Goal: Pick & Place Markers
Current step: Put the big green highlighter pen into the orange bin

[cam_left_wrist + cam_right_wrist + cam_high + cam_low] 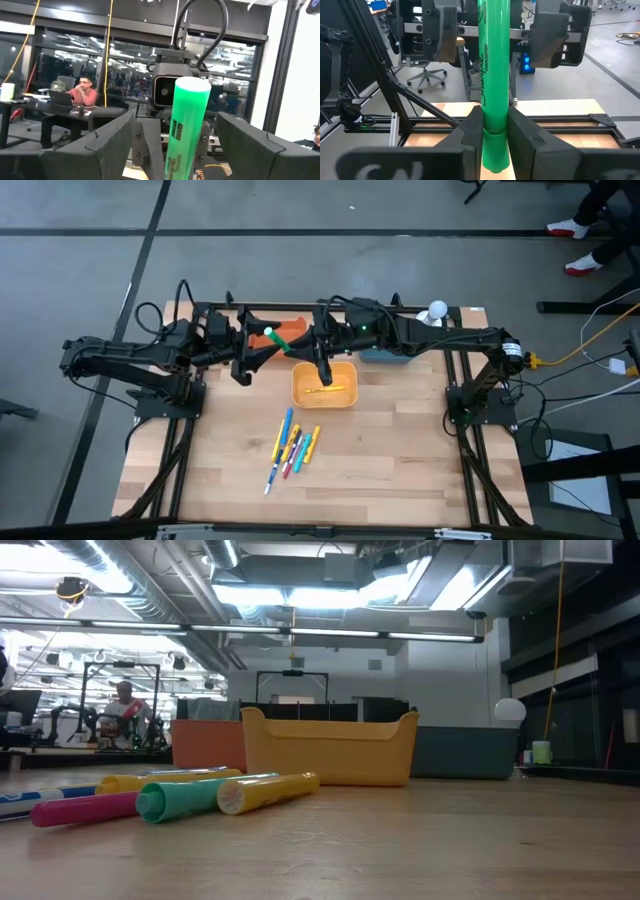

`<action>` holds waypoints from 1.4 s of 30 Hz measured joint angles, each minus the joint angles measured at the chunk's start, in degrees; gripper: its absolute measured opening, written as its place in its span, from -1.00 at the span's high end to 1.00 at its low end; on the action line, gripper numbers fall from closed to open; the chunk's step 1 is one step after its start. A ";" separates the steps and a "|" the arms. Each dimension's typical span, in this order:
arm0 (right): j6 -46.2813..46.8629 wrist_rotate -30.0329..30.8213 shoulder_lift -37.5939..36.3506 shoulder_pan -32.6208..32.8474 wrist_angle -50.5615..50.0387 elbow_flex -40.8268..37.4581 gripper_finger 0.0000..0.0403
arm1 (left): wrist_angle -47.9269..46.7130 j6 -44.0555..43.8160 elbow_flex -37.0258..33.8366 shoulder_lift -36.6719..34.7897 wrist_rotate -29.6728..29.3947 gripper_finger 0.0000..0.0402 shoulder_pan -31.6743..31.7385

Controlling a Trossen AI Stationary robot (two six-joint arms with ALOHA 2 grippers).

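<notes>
Above worktop's far edge, R gripper (495,135) clamped on thin green plastic marker (493,75); L gripper (175,150) w/ fingers apart around marker's other end.

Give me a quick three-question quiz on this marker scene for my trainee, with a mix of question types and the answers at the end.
1. Fill in: the left pincer, set on either side of the green marker, is ___ (open or shut).
2. What clamps the green marker? A) a person's hand B) the right pincer C) nothing
3. True or false: the yellow bin is empty.

Key: 1 open; 2 B; 3 false, since a yellow marker lies in it.
</notes>
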 joint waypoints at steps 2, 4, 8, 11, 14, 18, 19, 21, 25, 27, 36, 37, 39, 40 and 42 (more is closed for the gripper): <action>-0.01 -0.01 0.00 0.00 0.00 0.00 0.68 | 0.05 0.01 0.00 0.06 -0.01 -0.26 0.00; 0.01 -0.01 0.00 0.00 -0.01 -0.01 0.68 | 0.05 0.00 0.00 0.12 0.04 -0.16 0.00; 0.00 -0.01 0.00 0.00 -0.02 0.00 0.68 | 0.07 0.01 0.00 0.15 0.61 0.11 0.00; 0.01 -0.01 0.00 0.00 -0.02 -0.01 0.68 | 0.03 0.15 0.00 0.15 0.63 0.31 0.00; 0.04 0.01 0.00 0.00 -0.04 0.00 0.68 | 0.03 1.28 0.00 0.15 0.64 0.50 0.00; 0.25 0.00 0.02 -0.02 -0.04 0.00 0.68 | 0.01 1.68 0.00 0.15 0.41 0.67 0.00; 0.32 -0.01 0.02 -0.02 -0.05 0.00 0.68 | 0.01 1.73 0.00 0.13 0.39 0.67 0.00; 0.32 -0.01 0.02 -0.02 -0.04 0.00 0.67 | 0.01 1.73 0.00 0.12 0.39 0.67 0.00; 0.86 -0.03 0.02 -0.02 -0.02 0.00 0.56 | -0.02 1.64 0.00 0.13 0.41 0.67 0.00; 0.93 -0.08 0.02 0.00 -0.02 0.00 0.51 | -0.04 1.49 0.00 0.12 0.42 0.67 0.00; 1.83 -0.12 0.02 0.00 0.00 0.00 0.37 | -0.06 1.51 0.00 0.12 0.52 0.67 0.00; 1.91 -0.12 0.02 0.00 0.00 -0.02 0.35 | -0.06 1.51 0.00 0.12 0.52 0.67 0.00; 1.98 -0.12 0.02 0.00 0.00 -0.02 0.29 | -0.06 1.51 0.00 0.12 0.53 0.67 0.00; 1.99 -0.11 0.02 0.00 0.00 0.00 0.26 | -0.06 1.51 0.00 0.12 0.52 0.67 0.00; 2.11 -0.10 0.02 -0.02 -0.01 0.00 0.19 | -0.06 1.51 0.00 0.12 0.54 0.67 0.00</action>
